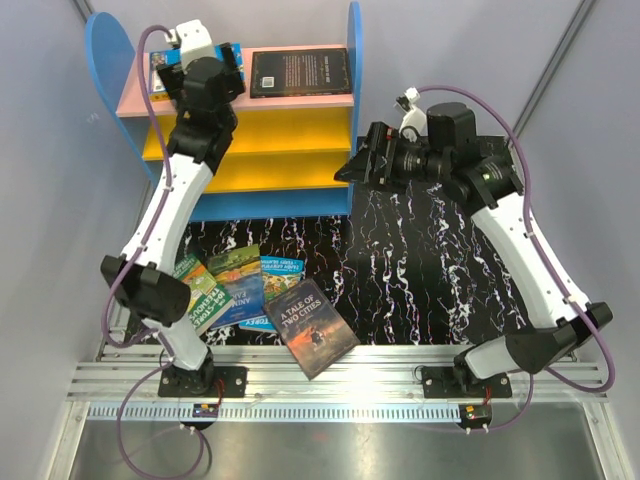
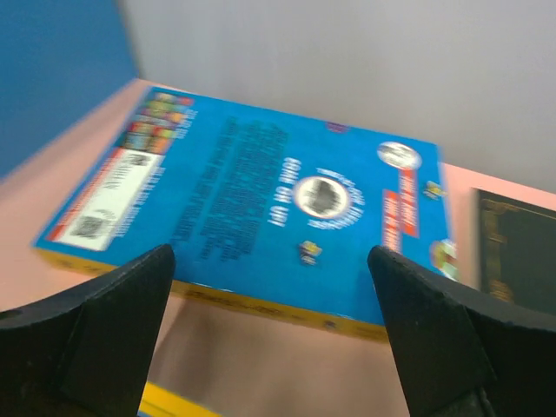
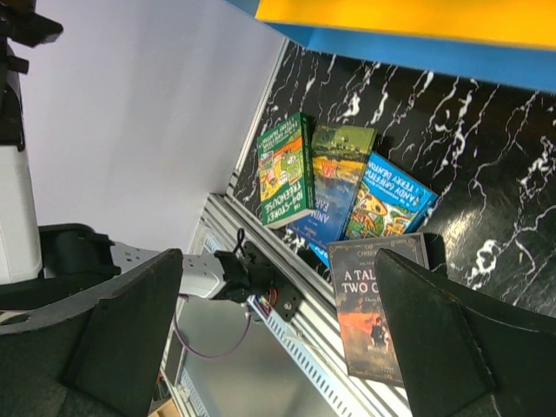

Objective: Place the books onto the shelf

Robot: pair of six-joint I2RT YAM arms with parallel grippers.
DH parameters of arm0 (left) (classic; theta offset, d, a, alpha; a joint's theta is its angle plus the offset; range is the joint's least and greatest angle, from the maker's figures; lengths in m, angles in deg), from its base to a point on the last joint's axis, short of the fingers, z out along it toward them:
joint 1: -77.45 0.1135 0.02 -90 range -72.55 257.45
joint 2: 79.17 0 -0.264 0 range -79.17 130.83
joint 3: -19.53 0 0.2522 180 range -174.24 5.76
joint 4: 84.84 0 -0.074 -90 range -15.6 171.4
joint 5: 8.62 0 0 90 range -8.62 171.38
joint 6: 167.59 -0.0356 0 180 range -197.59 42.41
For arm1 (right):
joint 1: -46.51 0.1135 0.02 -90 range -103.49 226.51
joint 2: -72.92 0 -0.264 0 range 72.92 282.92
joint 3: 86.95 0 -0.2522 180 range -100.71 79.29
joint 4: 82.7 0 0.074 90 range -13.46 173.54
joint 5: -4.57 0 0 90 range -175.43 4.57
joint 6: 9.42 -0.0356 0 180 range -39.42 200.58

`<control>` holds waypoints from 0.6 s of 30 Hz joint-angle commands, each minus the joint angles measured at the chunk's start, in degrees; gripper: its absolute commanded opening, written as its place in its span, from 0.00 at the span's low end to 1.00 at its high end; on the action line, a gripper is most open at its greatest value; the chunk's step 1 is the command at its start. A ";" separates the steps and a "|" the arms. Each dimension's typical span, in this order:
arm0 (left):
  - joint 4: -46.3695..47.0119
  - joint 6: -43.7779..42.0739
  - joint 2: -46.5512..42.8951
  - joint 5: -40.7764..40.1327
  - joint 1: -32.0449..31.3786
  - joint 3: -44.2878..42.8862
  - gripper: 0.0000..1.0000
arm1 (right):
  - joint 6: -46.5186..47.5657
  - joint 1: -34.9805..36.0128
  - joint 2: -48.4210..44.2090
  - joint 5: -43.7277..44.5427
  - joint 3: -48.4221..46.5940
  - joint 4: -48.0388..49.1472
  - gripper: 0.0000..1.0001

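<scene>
On the pink top board (image 1: 135, 100) of the shelf (image 1: 260, 130) lies a blue book (image 2: 261, 200), flat, with its yellow spine toward me. My left gripper (image 2: 269, 334) (image 1: 207, 72) hovers just in front of it, open, with nothing between its fingers (image 2: 104, 339). A dark book (image 1: 300, 72) (image 2: 517, 252) lies on the same board to its right. Down on the table are a green book (image 1: 200, 290) (image 3: 282, 169), a blue-green one (image 1: 238, 285), a blue illustrated one (image 1: 282, 278) (image 3: 391, 195) and the dark "A Tale of Two Cities" (image 1: 315, 328) (image 3: 373, 313). My right gripper (image 1: 356, 160) (image 3: 278, 339) hangs open and empty beside the shelf's right panel.
Two yellow boards (image 1: 270, 125) sit under the pink one, with blue side panels (image 1: 105, 55) at each end. The black marbled mat (image 1: 430, 280) covers the table. An aluminium rail (image 1: 340, 385) runs along the near edge, carrying both arm bases.
</scene>
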 commanded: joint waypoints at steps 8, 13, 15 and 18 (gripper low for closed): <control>12.08 -5.18 -4.80 -6.18 17.16 4.41 0.31 | -1.02 0.26 -0.45 -3.17 5.16 3.76 1.00; 5.90 5.47 -4.97 -2.07 21.91 1.94 0.03 | -1.55 0.26 3.15 -3.79 3.14 3.15 1.00; 5.47 7.91 -4.53 -2.06 23.22 -0.78 0.00 | -1.73 0.26 4.03 -4.05 2.26 3.06 1.00; 0.99 11.62 -3.22 -3.46 23.94 -4.30 0.00 | -2.17 0.35 5.53 -4.40 1.65 2.88 1.00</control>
